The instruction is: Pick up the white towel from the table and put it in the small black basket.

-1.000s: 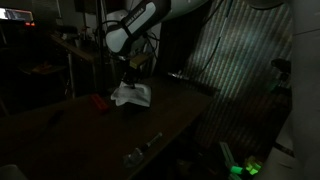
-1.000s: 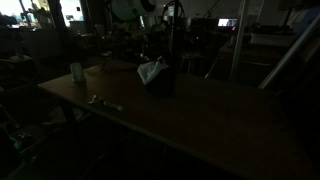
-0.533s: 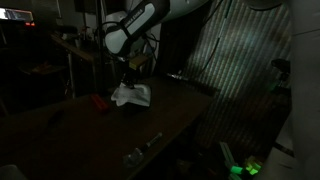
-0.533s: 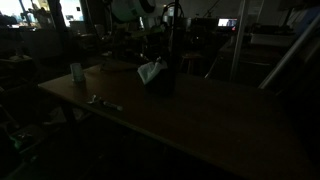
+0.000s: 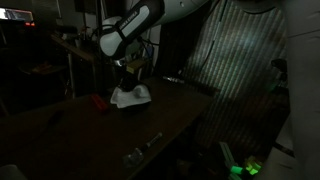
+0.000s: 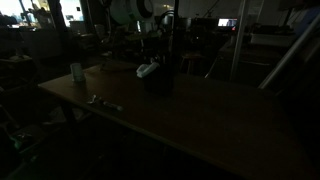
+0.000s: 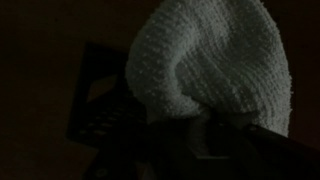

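1. Towel [image 6: 148,70] is bunched on top of the basket [image 6: 158,85], off the table [image 6: 220,120]. We cannot tell how deep it sits.
2. Gripper [image 5: 128,80] is directly above the basket. The jaws look nearly closed on a pinch of towel; in the wrist view the cloth gathers to a neck at them.
3. We judge the top pinch lets the loose cloth hang, so it enters the basket first.
4. The bundle spreads about as wide as the basket, so a fold could catch on the rim.
5. Red thing [image 5: 100,101] sits beside the basket, apart from it and not involved.
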You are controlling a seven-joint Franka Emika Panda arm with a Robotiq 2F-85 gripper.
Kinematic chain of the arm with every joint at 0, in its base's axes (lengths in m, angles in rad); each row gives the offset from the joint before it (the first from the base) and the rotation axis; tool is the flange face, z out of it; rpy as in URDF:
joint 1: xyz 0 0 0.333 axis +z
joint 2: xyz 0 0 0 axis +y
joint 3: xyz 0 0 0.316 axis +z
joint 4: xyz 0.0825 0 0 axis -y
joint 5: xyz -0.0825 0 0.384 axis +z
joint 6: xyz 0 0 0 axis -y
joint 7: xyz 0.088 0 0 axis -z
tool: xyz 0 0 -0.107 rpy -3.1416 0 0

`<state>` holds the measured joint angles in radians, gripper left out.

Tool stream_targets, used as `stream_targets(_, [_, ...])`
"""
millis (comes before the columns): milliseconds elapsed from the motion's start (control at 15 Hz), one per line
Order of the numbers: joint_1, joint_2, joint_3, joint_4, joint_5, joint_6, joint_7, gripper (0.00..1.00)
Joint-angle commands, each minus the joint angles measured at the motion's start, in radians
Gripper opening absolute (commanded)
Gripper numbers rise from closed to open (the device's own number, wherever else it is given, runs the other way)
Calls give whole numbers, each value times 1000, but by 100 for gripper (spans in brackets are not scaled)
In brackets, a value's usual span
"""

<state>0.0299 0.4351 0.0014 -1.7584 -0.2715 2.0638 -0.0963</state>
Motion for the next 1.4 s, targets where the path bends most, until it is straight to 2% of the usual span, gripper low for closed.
stream_targets(0, [-8, 58, 27, 6, 76, -35, -47, 3])
stream_targets(67, [-11, 52, 32, 6, 96, -40, -57, 38])
stream_targets(133, [-14, 42, 35, 6, 112, -43, -64, 40])
stream_targets(267, [-21, 15, 32, 8, 130, -46, -75, 53])
stream_targets(667, [-42, -103, 12, 11, 109, -46, -88, 99])
stream_targets(1000, [-33, -204, 10, 11, 90, -51, -77, 100])
stream_targets(1067, [-29, -220, 13, 8, 88, -49, -75, 96])
stream_targets(1133, [-25, -229, 16, 6, 89, -47, -74, 75])
stream_targets(1200, [-19, -235, 20, 5, 88, -45, -68, 74])
stream_targets(1333, [-8, -235, 30, -1, 94, -41, -65, 58])
